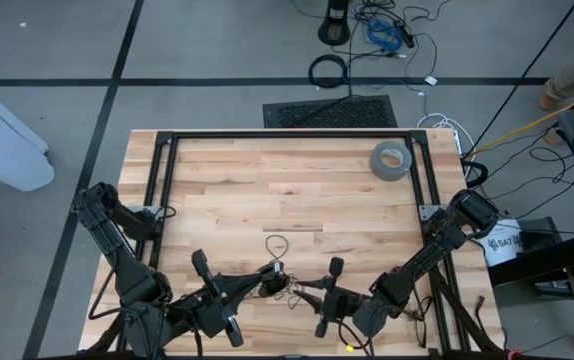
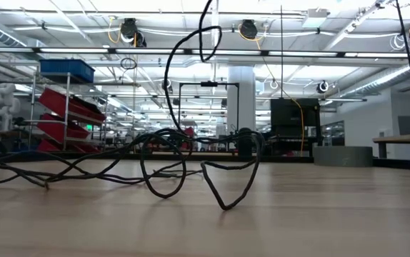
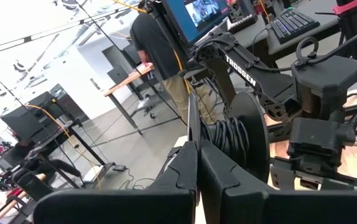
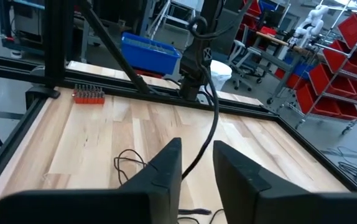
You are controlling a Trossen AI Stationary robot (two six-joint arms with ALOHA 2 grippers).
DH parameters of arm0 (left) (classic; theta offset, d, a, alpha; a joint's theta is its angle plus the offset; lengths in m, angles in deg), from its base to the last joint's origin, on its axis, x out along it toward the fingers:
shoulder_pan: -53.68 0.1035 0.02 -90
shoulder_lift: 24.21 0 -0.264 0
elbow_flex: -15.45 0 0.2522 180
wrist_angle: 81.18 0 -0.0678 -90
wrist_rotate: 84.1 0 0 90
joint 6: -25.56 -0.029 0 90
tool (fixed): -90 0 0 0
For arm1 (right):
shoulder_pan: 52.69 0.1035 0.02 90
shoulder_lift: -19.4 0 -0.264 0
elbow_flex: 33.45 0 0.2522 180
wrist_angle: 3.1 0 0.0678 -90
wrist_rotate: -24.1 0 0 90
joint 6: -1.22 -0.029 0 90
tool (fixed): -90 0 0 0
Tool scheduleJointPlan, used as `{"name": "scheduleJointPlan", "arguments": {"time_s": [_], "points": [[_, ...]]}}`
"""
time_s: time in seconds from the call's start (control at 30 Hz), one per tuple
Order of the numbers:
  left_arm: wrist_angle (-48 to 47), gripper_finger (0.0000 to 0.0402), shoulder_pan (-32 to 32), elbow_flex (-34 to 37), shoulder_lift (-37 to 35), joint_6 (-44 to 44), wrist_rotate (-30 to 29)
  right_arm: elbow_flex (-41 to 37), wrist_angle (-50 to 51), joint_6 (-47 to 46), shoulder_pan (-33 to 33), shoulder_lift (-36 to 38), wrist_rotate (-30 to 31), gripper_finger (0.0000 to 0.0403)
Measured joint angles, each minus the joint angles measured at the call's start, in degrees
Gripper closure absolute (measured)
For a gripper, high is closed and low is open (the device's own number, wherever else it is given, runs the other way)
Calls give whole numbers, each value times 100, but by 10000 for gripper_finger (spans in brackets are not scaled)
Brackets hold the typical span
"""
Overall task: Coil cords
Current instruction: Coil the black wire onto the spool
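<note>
Two of my grippers work low in the high view: my left gripper point(image 1: 275, 274) is clenched on the rim of a black reel of cord (a loose loop at the centre), my right gripper point(image 4: 196, 163) has its jaws parted around a strand, so I judge the coiling is midway and needs another wrap.

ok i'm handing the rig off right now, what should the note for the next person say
Left gripper: shut on the rim of a black reel of thin black cord, at the front middle of the table.
Right gripper: open, facing the left one, with the cord running loosely through the gap.
Cord: tangled between the two grippers, one loop flat on the table just beyond them.
Done: some turns look gathered.
Left: loose loops sprawl, so finish the coil. The tape roll sits far right, out of the way.
</note>
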Motion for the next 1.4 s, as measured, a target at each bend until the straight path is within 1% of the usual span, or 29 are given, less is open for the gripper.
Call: {"name": "scheduleJointPlan", "arguments": {"time_s": [0.13, 0.37, 0.5, 0.67, 0.8, 0.9, 0.97, 1.03, 1.17, 1.27, 1.4], "points": [[0, 400, 0, 0, 0, 1, 1, 0, 2, -11, 0, 0, 0, 347], [-2, 400, 0, 0, 0, 4, 1, 0, 4, -13, 0, 0, -3, 398], [-1, 400, 0, 1, 0, 8, 1, 0, -3, -85, -9, 0, -138, 401], [2, 400, 56, 0, 0, 204, 99, 0, -58, -221, -76, 0, -144, 402], [125, 400, 164, 2, 0, 294, 355, 0, -384, -273, -195, -22, -174, 402], [144, 400, 263, 2, -4, 293, 475, 96, -773, -81, -263, -209, -411, 403], [140, 400, 320, 2, -4, 293, 534, 327, -817, 4, -315, -430, -583, 403], [142, 400, 384, 2, -4, 292, 538, 643, -771, 93, -353, -711, -615, 403], [115, 400, 443, 2, -4, 292, 547, 1553, -319, 391, -372, -1342, -756, 403], [111, 400, 442, 2, -4, 292, 597, 2412, 479, 635, -375, -1671, -739, 403], [109, 400, 396, 2, -4, 290, 687, 3465, 2029, 628, -307, -1852, -587, 403]]}}
